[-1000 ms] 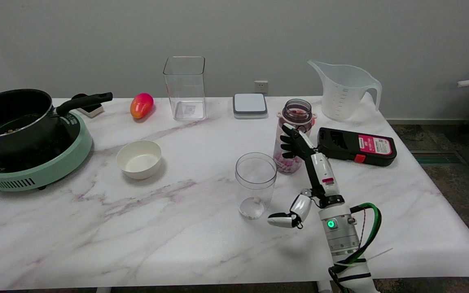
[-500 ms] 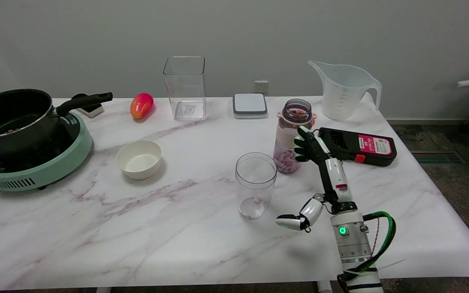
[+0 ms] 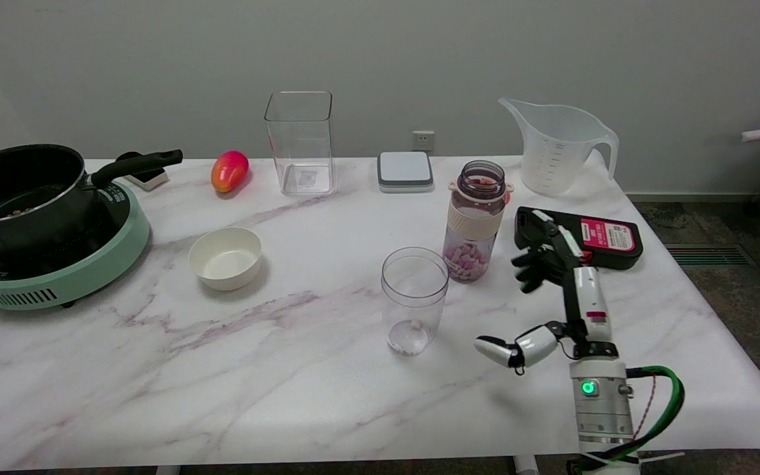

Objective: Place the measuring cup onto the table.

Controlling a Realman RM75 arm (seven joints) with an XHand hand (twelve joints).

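a clear measuring cup (image 3: 414, 300) stands upright on the marble bench (image 3: 287, 369). to its right, well apart, the robot hand (image 3: 561, 290) hangs spread, holding nothing.

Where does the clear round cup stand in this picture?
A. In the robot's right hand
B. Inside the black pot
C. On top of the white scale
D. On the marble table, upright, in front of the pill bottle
D: the clear round cup stands upright on the table, nearer the camera than the pill bottle, while the right hand holds nothing.
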